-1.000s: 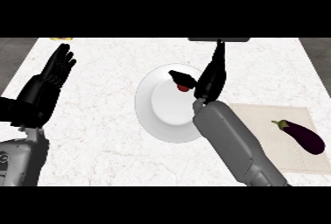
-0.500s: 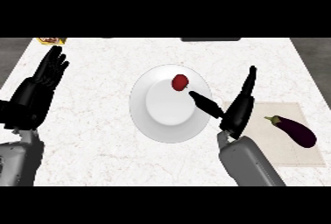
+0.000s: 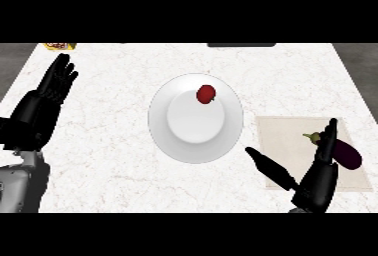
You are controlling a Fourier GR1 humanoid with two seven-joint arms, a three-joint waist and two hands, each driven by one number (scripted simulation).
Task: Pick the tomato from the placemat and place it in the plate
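Near the plate [image 3: 162, 131], the right hand [image 3: 316, 175] spreads open over the placemat [image 3: 280, 135], above the eggplant [image 3: 344, 152]; a careless move could nudge it. Beyond, the tomato [image 3: 206, 93] lies in the plate. Leftward, the left hand [image 3: 43, 105] rests open.

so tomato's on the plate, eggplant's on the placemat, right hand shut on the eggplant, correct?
Not quite. The head view shows the right hand open, fingers straight, over the placemat and holding nothing; it only overlaps the eggplant. The tomato is on the plate, as you said.
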